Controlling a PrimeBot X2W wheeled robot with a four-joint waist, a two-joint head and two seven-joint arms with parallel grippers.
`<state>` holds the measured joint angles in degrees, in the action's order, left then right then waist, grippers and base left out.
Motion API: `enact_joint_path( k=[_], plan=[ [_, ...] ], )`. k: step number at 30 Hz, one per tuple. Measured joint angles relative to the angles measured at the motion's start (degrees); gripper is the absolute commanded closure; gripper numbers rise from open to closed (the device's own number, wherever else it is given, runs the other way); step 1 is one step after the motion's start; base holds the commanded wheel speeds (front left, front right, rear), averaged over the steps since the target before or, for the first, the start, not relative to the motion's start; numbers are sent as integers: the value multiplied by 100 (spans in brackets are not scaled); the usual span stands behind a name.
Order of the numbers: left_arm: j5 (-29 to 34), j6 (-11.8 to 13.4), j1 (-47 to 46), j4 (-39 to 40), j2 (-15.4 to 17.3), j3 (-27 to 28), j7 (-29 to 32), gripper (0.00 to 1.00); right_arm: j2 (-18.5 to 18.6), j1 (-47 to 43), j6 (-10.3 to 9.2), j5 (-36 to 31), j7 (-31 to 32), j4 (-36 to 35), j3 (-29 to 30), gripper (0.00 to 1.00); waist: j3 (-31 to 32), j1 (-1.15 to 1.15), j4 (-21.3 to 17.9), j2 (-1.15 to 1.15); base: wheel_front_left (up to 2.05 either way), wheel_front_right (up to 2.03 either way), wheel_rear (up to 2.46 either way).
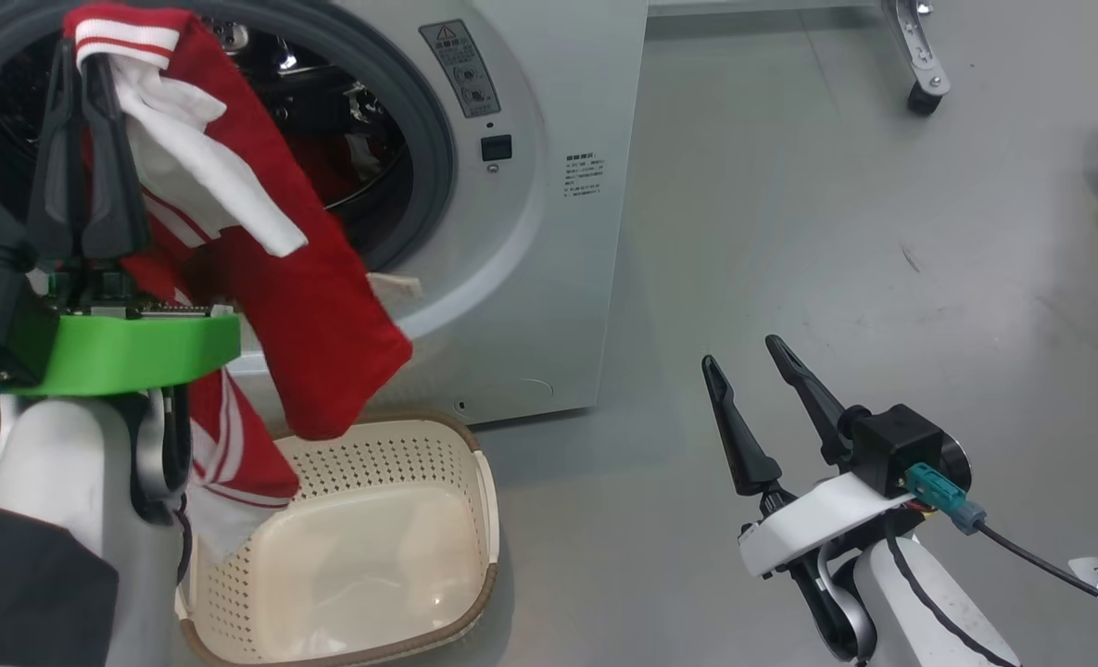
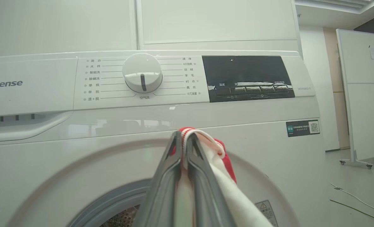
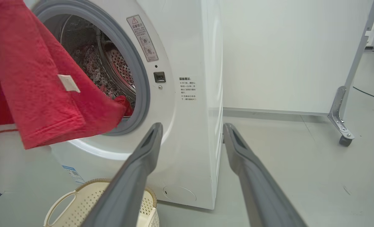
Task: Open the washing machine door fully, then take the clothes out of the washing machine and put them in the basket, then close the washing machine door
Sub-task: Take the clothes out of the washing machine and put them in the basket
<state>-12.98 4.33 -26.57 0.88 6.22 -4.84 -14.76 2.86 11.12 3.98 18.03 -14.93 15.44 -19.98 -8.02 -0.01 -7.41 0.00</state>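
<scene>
Washer (image 1: 549, 232) stands far left, its drum (image 3: 117, 63) mouth uncovered. Clothes (image 1: 317, 324) come next: one red garment with white stripes hangs limp before that mouth, and more red lies inside the drum. Its lower ends dangle over the basket (image 1: 485, 519) on the near floor, just before the washer; whether they touch it I cannot tell. I judge the fabric light, soft and floppy, best taken at a bunched hem or cuff, since a single loose layer may slip free. The left arm is raised, fingers pointing up, the left gripper (image 1: 82, 57) pinched tight on the striped edge. The right gripper (image 1: 740, 351) sits low at near right, jaws spread, empty.
</scene>
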Motion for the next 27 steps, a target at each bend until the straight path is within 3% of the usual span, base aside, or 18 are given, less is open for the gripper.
enact_joint_path(
  k=[14, 27],
  plan=[
    [5, 100, 1301, 425, -120, -93, 124, 100, -1, -226, 0, -2, 0, -5, 27, 0, 283, 0, 24, 0, 0, 0, 0],
    [-197, 144, 2349, -170, -213, -164, 419, 100, -1, -215, 45, -45, 0, -321, -103, 0, -113, 0, -32, 0, 0, 0, 0]
  ],
)
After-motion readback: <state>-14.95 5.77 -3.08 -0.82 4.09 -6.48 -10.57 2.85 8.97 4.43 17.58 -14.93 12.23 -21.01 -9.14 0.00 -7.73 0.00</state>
